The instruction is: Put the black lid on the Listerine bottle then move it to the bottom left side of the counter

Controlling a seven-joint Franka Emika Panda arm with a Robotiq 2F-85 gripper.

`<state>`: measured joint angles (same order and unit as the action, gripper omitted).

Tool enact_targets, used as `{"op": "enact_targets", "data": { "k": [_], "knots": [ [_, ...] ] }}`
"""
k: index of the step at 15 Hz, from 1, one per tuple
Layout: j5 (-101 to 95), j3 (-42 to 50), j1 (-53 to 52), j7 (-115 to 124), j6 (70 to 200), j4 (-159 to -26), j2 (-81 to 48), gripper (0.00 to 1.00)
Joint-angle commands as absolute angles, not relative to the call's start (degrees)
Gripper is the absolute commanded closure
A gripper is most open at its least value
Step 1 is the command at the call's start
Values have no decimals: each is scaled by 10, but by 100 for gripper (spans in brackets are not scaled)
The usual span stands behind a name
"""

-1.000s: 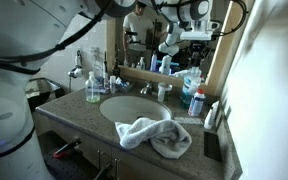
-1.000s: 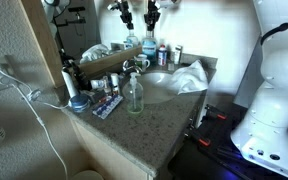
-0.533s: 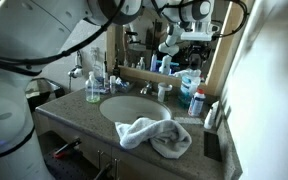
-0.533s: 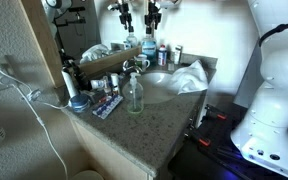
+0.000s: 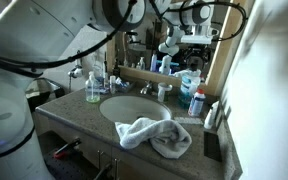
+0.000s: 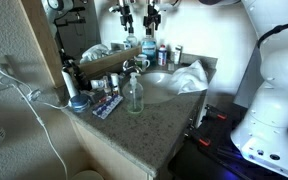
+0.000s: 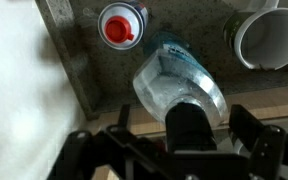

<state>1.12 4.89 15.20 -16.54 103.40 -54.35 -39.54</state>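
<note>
In the wrist view I look straight down on the Listerine bottle [image 7: 174,75], clear with blue liquid, standing on the speckled counter [image 7: 84,55]. The black lid [image 7: 189,130] sits on its neck. My gripper [image 7: 184,121] is open, with one finger on each side of the lid and a gap on both sides. In both exterior views the gripper [image 5: 192,38] [image 6: 151,16] hangs above the bottle [image 5: 190,86] [image 6: 149,48] at the back of the counter, near the mirror.
A red-capped can [image 7: 119,25] and a white cup [image 7: 269,35] stand close to the bottle. A crumpled towel [image 5: 154,135] lies across the sink's front rim. A green soap bottle [image 5: 93,88] [image 6: 134,95] and small toiletries [image 6: 104,103] stand on the counter's other side.
The arm's near links have shifted a little in an exterior view. The bottle and the other things on the counter stand where they were.
</note>
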Motion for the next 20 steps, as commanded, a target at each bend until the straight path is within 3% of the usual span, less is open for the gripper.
{"op": "enact_targets", "data": {
  "k": [1,12,20],
  "knots": [
    [30,34,171,-219,1031,-540,-402,0],
    [145,-25,271,-496,1047,-562,-412,0],
    [150,-47,276,-593,1088,-560,-446,0]
  ]
}}
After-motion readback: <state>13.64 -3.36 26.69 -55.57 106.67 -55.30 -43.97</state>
